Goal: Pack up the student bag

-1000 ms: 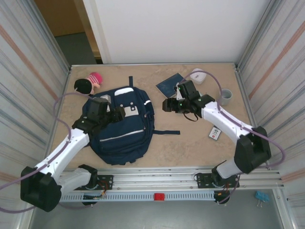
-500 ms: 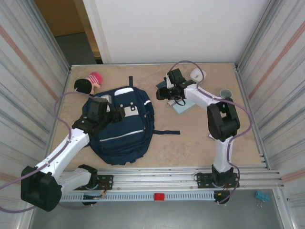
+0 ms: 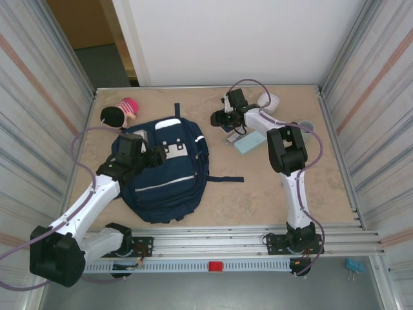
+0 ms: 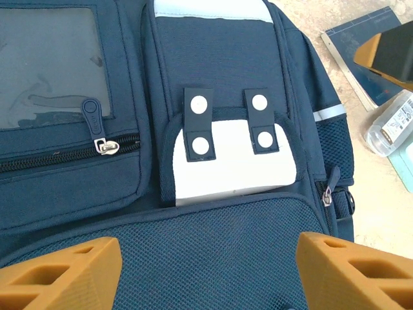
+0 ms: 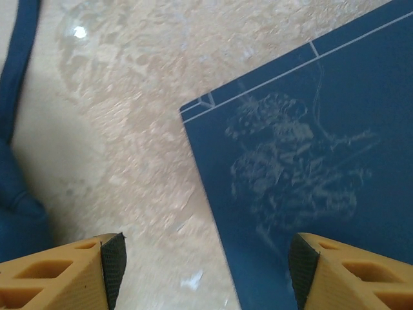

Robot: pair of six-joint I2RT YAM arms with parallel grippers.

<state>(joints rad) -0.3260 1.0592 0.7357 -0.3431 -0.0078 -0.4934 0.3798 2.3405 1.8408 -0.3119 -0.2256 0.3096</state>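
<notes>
Seemingly packing stands barely begun: the left tool (image 4: 210,271) hangs spread over the student bag (image 4: 219,84), the right tool (image 5: 203,265) spread above the ungripped blue notebook (image 5: 310,161).

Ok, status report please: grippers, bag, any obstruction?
Left gripper open over student bag, lying front up. Right gripper open over blue notebook corner. No obstruction seen.

A navy blue notebook (image 5: 310,161) with thin white lines near its edge lies flat on the beige speckled table (image 3: 258,187). A clear labelled packet (image 4: 390,123) and a pale blue flat item (image 3: 249,143) lie just beside it. A pink and black soft toy (image 3: 120,112) sits toward the far left corner, and a white object (image 3: 271,102) and a grey cup (image 3: 308,124) sit toward the far right.
</notes>
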